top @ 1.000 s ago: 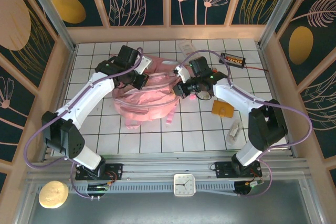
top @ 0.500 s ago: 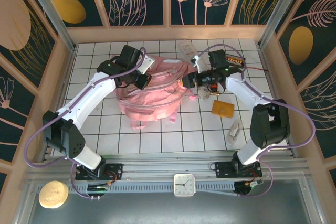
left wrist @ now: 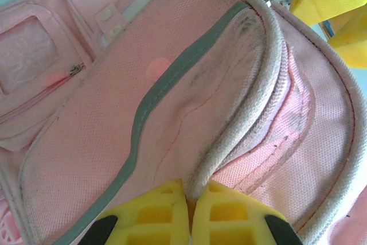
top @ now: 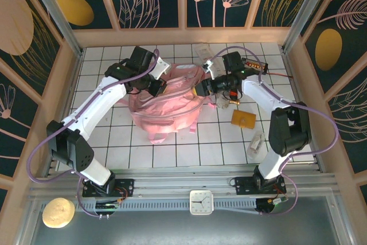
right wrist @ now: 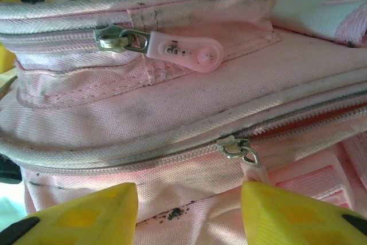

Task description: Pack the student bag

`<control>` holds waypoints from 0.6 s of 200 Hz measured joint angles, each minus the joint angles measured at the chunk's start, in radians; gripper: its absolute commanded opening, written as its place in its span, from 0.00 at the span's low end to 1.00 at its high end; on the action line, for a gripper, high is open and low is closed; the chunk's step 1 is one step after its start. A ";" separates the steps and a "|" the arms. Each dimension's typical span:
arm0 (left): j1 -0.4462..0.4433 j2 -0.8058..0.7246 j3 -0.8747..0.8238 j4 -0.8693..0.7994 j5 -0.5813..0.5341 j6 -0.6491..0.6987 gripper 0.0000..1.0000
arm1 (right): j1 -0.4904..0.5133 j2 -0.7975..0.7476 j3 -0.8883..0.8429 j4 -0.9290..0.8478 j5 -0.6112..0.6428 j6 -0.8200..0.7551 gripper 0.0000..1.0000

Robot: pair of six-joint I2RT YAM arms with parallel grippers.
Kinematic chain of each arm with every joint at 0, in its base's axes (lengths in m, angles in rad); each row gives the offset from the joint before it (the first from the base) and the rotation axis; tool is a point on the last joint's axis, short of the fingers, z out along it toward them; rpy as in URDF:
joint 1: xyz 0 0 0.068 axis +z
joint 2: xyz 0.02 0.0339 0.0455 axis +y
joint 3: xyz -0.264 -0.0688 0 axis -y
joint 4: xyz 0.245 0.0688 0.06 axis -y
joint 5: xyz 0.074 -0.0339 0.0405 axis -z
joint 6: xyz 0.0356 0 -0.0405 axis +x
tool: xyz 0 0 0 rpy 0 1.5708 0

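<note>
I hold the left claw (left wrist: 194, 192) clenched on the piping of the student bag (left wrist: 172, 101). My right claw (right wrist: 189, 192) is released, with the lower zipper pull (right wrist: 241, 150) just ahead.

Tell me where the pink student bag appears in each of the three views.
Top external: student bag near the picture's centre.
Left wrist: student bag close up, above the yellow fingers.
Right wrist: student bag close up, zipper pulls facing the camera.
Shared landmark: its pale piping.
</note>
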 measured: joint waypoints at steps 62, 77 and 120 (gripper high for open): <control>0.018 0.007 0.000 0.000 0.017 0.000 0.00 | -0.015 0.035 0.015 -0.008 0.046 -0.019 0.51; 0.020 0.007 0.000 0.000 0.023 0.000 0.00 | -0.025 0.035 0.022 -0.012 0.047 -0.023 0.52; 0.020 0.007 0.000 0.000 0.031 0.000 0.00 | -0.041 0.056 0.047 -0.019 0.040 -0.042 0.51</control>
